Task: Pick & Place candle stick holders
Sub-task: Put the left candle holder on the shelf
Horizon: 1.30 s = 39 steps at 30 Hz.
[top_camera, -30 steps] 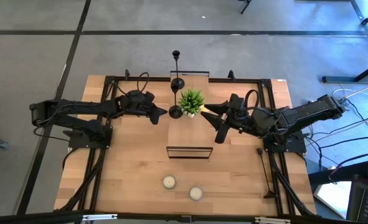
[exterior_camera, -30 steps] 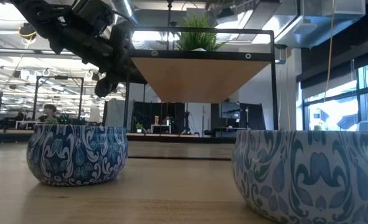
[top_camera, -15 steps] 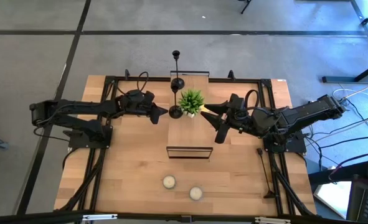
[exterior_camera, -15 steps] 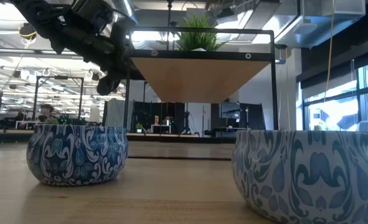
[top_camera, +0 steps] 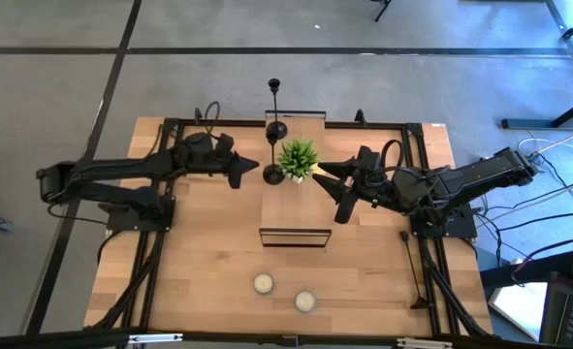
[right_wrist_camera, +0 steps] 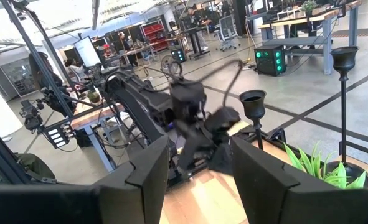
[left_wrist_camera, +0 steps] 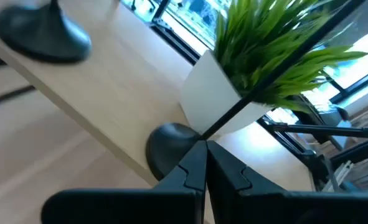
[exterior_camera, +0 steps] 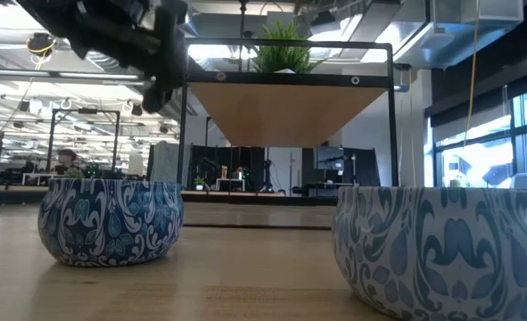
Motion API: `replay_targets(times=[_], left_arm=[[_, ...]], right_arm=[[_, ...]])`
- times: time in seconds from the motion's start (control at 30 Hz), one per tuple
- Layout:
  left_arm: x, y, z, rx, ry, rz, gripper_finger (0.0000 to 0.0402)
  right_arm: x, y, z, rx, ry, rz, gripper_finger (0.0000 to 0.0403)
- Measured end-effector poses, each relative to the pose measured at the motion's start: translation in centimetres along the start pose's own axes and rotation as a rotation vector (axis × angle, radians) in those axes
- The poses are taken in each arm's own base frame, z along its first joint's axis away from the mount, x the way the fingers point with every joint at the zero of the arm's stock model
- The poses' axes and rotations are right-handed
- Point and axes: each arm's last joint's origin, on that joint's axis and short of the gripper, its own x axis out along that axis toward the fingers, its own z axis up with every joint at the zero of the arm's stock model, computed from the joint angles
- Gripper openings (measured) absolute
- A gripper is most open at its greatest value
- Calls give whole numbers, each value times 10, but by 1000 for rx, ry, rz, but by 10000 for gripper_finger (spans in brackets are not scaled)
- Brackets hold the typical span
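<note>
Two holders stand on the shelf in the high view [top_camera: 274, 107] [top_camera: 273, 175], beside the plant [top_camera: 297, 155]; my left gripper [top_camera: 252, 167], pinched shut and empty, is near the closer one. My right gripper [top_camera: 331, 191] waits half open past the plant. In my left wrist view its base [left_wrist_camera: 171, 146] sits just beyond my fingertips [left_wrist_camera: 193, 168]. I judge it stiff, top-heavy and slick, so grip low on the rod.

Wooden table [top_camera: 199, 262]: 2 candles [top_camera: 263, 283], black-framed shelf [top_camera: 294, 237].
</note>
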Motion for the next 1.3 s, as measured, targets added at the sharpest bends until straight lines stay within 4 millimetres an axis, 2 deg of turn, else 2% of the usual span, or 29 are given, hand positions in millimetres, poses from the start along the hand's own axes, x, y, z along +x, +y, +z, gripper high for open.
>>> replay_targets(times=[0.2, 0.5, 0.7, 0.93, 1.07, 1.17, 1.3], left_arm=[[-18, -10, 4, 10, -41, 0, 2], [-17, -27, -7, 41, -23, -27, 2], [-15, -36, -14, -84, -64, 17, 2], [-18, -50, -4, -163, -163, -129, 2], [-16, -43, -7, -132, -36, -180, 2], [-18, -27, -13, -125, 68, -64, 2], [-20, 2, -20, -198, 72, 56, 2]], right_arm=[[0, 0, 0, -10, -1, -2, 172], [1, -1, 0, -18, 6, 14, 172], [1, 1, -1, -33, 31, 68, 172], [5, -4, 3, -35, 7, 46, 172], [7, -7, 4, -11, -10, 6, 172], [7, -8, 5, 21, -37, -42, 172], [7, -8, 9, 54, -84, -69, 172]])
